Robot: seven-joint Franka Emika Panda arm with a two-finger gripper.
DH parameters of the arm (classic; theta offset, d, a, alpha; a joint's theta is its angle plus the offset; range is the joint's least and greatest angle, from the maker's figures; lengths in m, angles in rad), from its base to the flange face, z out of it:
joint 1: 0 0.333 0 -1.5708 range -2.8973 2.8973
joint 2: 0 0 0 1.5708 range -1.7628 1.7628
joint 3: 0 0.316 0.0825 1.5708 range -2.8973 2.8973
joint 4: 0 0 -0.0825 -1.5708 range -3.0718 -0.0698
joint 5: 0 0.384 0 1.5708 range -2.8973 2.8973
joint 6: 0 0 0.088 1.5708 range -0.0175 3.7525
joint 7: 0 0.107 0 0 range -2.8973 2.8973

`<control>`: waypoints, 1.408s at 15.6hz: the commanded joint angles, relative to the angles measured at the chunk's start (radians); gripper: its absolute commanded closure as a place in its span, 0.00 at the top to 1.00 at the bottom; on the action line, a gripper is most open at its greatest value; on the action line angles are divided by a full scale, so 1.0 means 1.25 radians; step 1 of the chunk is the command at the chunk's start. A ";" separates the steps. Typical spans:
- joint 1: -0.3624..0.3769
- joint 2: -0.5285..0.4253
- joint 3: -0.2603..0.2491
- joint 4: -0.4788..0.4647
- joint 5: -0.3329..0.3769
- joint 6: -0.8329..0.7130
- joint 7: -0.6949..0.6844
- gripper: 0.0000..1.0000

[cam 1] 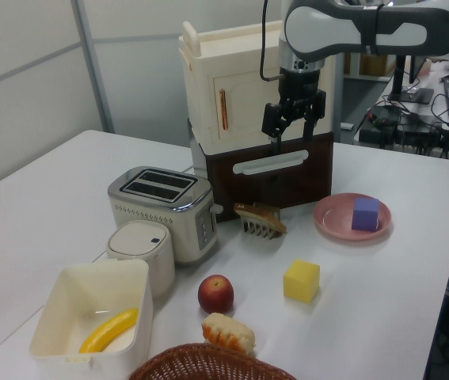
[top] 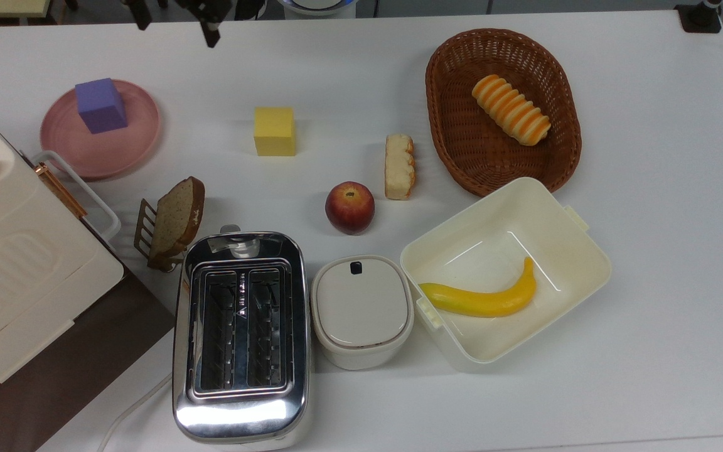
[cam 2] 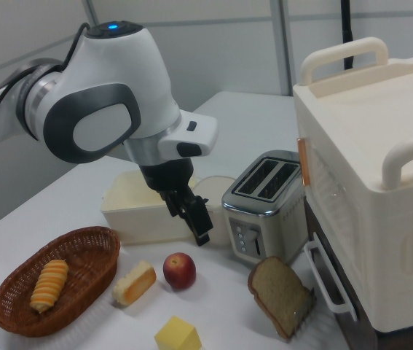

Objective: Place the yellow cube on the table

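A: Top view first: the cube (top: 274,130) is a matte, bright-yellow block with sharp edges, sitting flat on the smooth white table (top: 650,157). Nothing touches it.

B: Agreed. In the left view it sits square on the tabletop, with a red apple (cam 1: 216,293) near it toward the left view's left, and a ridged piece of bread (cam 1: 228,333) just below that.

A: What about the gripper (cam 1: 294,122)?

B: In the left view it hangs high in front of the cream cabinet (cam 1: 248,79), dark fingers (cam 1: 275,125) pointing down and set apart, with a clear gap between them. It holds nothing and touches nothing.

A: So cube and gripper are well apart?

B: Yes. In the left view the cube lies far below the gripper on the table, slightly to the left view's right. In the top view the gripper sits at the upper edge, up and to the top view's left of the cube.

A: Around the cube?

B: In the top view, a round pink plate (top: 135,141) carrying a purple cube (top: 101,105) lies to the top view's left. A woven brown basket (top: 449,125) is to the top view's right. A shiny metal toaster (top: 239,339) stands below, beside a slice of brown bread in a rack (top: 173,220).
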 commanded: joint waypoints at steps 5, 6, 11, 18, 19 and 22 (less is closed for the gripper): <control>0.020 0.005 0.045 -0.011 0.013 -0.045 -0.010 1.00; 0.030 0.006 0.045 -0.011 0.009 -0.041 -0.011 1.00; 0.035 0.015 0.044 -0.007 -0.003 -0.041 -0.016 1.00; 0.128 0.014 -0.044 -0.004 -0.042 -0.039 -0.018 1.00; 0.126 0.015 -0.045 -0.004 -0.037 -0.038 -0.018 1.00; 0.124 0.016 -0.042 -0.005 -0.036 -0.039 -0.017 1.00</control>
